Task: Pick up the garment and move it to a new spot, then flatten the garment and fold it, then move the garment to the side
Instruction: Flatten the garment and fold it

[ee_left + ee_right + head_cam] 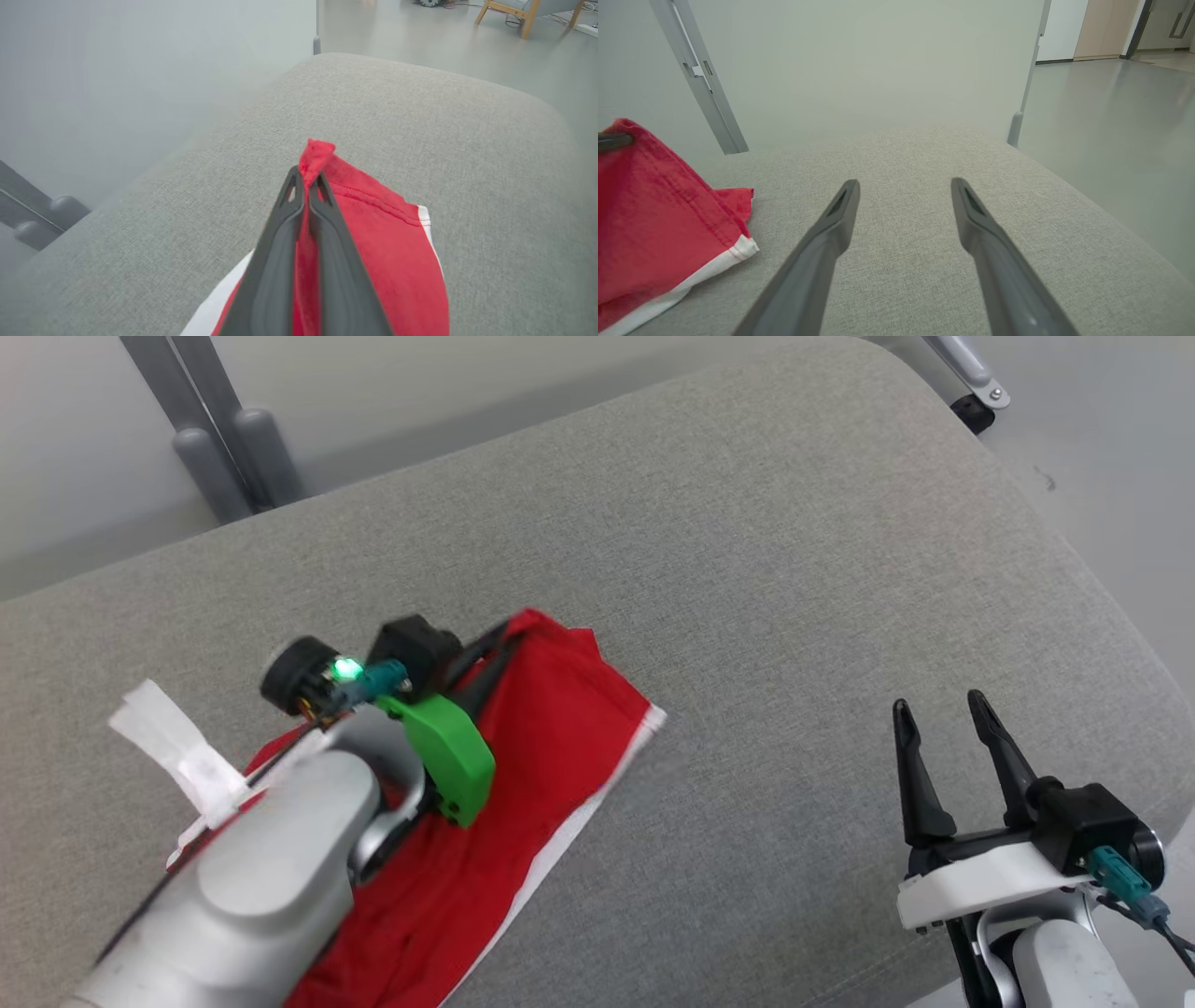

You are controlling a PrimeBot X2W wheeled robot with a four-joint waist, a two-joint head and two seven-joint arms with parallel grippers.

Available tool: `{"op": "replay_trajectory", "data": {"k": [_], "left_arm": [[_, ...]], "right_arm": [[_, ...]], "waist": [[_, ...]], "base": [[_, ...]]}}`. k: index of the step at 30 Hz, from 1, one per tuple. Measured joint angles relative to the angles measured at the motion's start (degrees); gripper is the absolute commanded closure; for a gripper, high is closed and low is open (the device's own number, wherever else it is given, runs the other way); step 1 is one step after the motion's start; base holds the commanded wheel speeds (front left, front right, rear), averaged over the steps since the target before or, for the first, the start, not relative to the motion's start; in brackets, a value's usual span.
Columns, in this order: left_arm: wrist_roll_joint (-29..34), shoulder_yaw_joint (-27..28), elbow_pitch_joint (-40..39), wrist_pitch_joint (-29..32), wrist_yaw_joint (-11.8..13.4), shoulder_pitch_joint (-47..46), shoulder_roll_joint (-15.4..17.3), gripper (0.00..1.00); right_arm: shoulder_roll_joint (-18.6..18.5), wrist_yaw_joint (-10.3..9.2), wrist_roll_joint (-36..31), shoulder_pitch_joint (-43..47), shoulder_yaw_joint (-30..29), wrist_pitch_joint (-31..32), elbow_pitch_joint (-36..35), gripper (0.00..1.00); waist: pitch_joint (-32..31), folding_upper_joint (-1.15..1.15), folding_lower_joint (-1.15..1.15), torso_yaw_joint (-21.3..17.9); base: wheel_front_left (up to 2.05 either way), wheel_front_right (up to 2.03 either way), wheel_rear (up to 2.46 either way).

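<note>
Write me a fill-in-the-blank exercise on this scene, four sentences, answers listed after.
The garment pinched in the left hand is mostly ____.
The right hand is ____, not shut, and holds nothing.
The stripe along the garment's edge is ____.
The garment lies on a ____ cushion.
Missing words: red; open; white; grey.

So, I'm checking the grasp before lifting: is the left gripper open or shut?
Shut: the left gripper has its jaws pressed together on a raised red fold of the garment.
</note>
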Motion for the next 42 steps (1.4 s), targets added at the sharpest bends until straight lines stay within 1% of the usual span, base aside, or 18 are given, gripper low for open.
{"op": "replay_trajectory", "data": {"k": [3, 6, 7, 8, 10, 13, 15, 17, 20, 21, 23, 26, 29, 31, 34, 37, 42], "left_arm": [[0.70, 1.58, 5.48, -1.33, 0.68, -4.10, 0.24, 1.00], [1.94, 1.83, 11.95, -4.45, 1.20, -7.00, -0.78, 1.00], [2.40, 1.66, 13.99, -5.21, 1.20, -7.49, -1.27, 0.53], [2.91, 1.22, 16.40, -5.49, 1.09, -7.77, -2.04, 0.00], [3.21, 0.27, 20.15, -6.28, 0.62, -7.76, -3.44, 0.00], [3.26, 0.47, 22.79, -9.11, 0.60, -7.66, -5.30, 0.00], [3.22, 1.82, 22.81, -10.21, 1.68, -6.89, -5.66, 0.00], [3.22, 4.17, 21.05, -10.44, 4.01, -4.98, -5.46, 0.00], [4.71, 11.43, 10.31, -10.66, 8.84, 0.57, -3.96, 0.00], [5.27, 13.23, 7.16, -10.67, 9.77, 3.02, -3.28, 0.00], [6.75, 18.01, 0.46, -10.63, 12.29, 11.01, -2.37, 0.00], [8.84, 23.93, -8.28, -10.66, 14.19, 21.12, -2.52, 0.00], [11.38, 29.78, -14.69, -10.67, 15.32, 29.76, -4.35, 0.00], [12.03, 33.04, -16.13, -10.66, 15.33, 35.48, -6.11, 0.00], [14.65, 37.39, -17.64, -10.66, 13.51, 41.91, -8.44, 0.00], [17.37, 42.24, -19.27, -10.65, 10.56, 46.85, -10.91, 0.00], [20.68, 48.31, -21.21, -10.66, 6.75, 51.75, -13.45, 0.00]], "right_arm": [[0.03, 0.00, 0.46, -1.20, 1.52, 0.00, 0.22, 0.00], [0.03, 0.00, 0.79, -1.74, 2.54, 0.00, 0.57, 0.00], [0.03, 0.00, 0.81, -1.79, 2.65, 0.00, 0.65, 0.00], [0.02, 0.00, 0.81, -1.80, 2.69, 0.00, 0.75, 0.00], [0.01, 0.00, 0.80, -1.77, 2.61, 0.00, 0.96, 0.00], [0.04, 0.00, 0.38, -1.05, 1.35, 0.00, 0.92, 0.00], [0.00, 0.00, 0.19, -0.10, 0.25, 0.00, 0.94, 0.00], [0.03, 0.00, -0.29, 0.48, -0.46, 0.00, 0.79, 0.00], [0.03, 0.00, -1.33, 1.18, -1.68, 0.00, 0.08, 0.00], [0.03, 0.00, -1.71, 1.30, -1.78, 0.00, -0.18, 0.00], [0.05, 0.00, -2.75, 1.62, -2.22, 0.00, -0.94, 0.00], [-0.66, 0.00, -3.25, 2.20, -2.91, 0.00, -1.78, 0.00], [-1.88, 0.00, -3.44, 2.78, -3.44, 0.00, -2.16, 0.00], [-2.37, 0.00, -3.46, 3.64, -4.01, 0.00, -2.19, 0.00], [-3.18, 0.00, -3.60, 5.12, -4.83, 0.00, -1.98, 0.00], [-3.21, 0.00, -3.65, 5.88, -5.09, 0.00, -1.35, 0.00], [-2.77, 0.00, -3.70, 7.14, -4.90, 0.00, 0.53, 0.00]], "waist": [[0.68, 0.00, 0.00, -0.89], [1.24, 0.00, 0.00, -2.13], [1.39, 0.00, 0.00, -2.49], [1.55, 0.00, 0.00, -2.91], [1.73, 0.00, 0.00, -3.53], [1.45, 0.00, 0.00, -3.71], [1.26, 0.00, 0.00, -3.27], [0.98, 0.00, 0.00, -2.55], [0.31, 0.00, 0.00, -0.75], [0.06, 0.00, 0.00, -0.14], [-0.71, 0.00, 0.00, 1.50], [-2.03, 0.00, 0.00, 4.18], [-3.37, 0.00, 0.00, 7.06], [-4.29, 0.00, 0.00, 8.90], [-5.76, 0.00, 0.00, 11.86], [-7.33, 0.00, 0.00, 14.97], [-9.47, 0.00, 0.00, 18.28]], "base": [[0.00, 0.00, 0.00], [0.00, 0.00, 0.00], [0.00, 0.00, 0.00], [0.00, 0.00, 0.00], [0.00, 0.00, 0.00], [0.00, 0.00, 0.00], [0.00, 0.00, 0.00], [0.00, 0.00, 0.00], [0.00, 0.00, 0.00], [0.00, 0.00, 0.00], [0.00, 0.00, 0.00], [0.00, 0.00, 0.00], [0.00, 0.00, 0.00], [0.00, 0.00, 0.00], [0.00, 0.00, 0.00], [0.00, 0.00, 0.00], [0.00, 0.00, 0.00]]}}
